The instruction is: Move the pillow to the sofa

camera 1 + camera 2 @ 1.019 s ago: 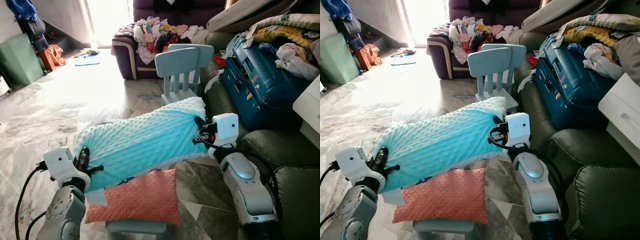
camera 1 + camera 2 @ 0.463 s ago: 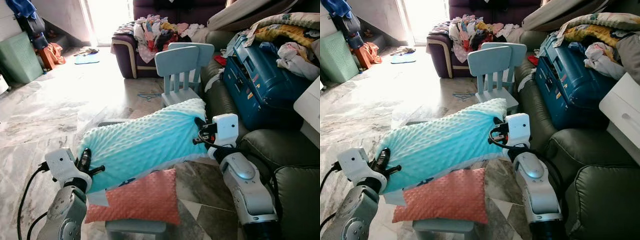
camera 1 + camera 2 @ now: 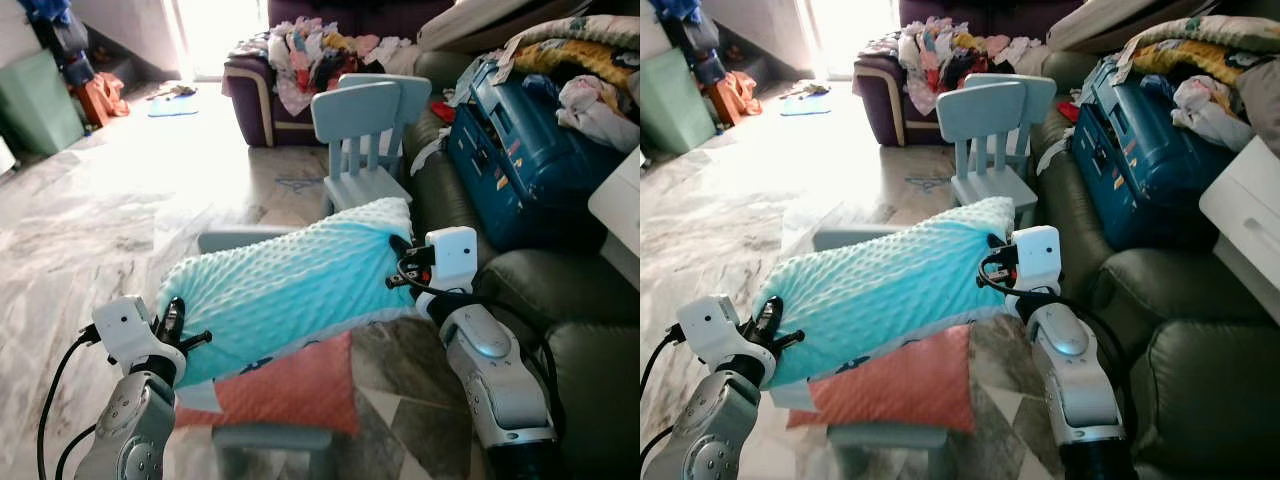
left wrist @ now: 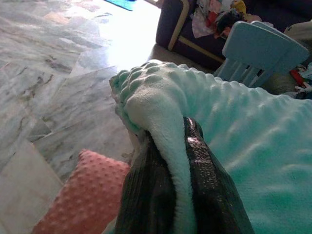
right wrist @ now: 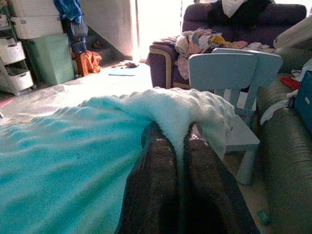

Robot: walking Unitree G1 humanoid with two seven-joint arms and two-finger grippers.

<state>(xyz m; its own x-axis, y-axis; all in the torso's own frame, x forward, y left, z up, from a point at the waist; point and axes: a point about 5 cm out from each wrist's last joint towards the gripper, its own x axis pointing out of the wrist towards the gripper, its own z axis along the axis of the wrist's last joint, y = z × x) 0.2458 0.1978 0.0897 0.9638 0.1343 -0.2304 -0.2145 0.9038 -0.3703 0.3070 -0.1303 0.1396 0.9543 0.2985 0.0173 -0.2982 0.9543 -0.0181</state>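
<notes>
Two tools, left (image 3: 170, 322) and right (image 3: 397, 265), on pillow (image 3: 285, 285).

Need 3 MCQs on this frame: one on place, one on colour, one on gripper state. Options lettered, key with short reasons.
1. Where is the turquoise pillow?
A. lying flat on the floor
B. held up between both grippers
C. inside the blue suitcase

2. What colour is the pillow lying beneath it?
A. coral pink
B. black
C. yellow

3. How does the left gripper stand?
A. open wide, away from everything
B. shut on a chair leg
C. shut on the turquoise pillow's edge

Key: 1 B, the left gripper and the right gripper each pinch one end of it, above the floor. 2 A, the lower pillow is coral pink. 3 C, the left wrist view shows pillow fabric squeezed between its two fingers.
</notes>
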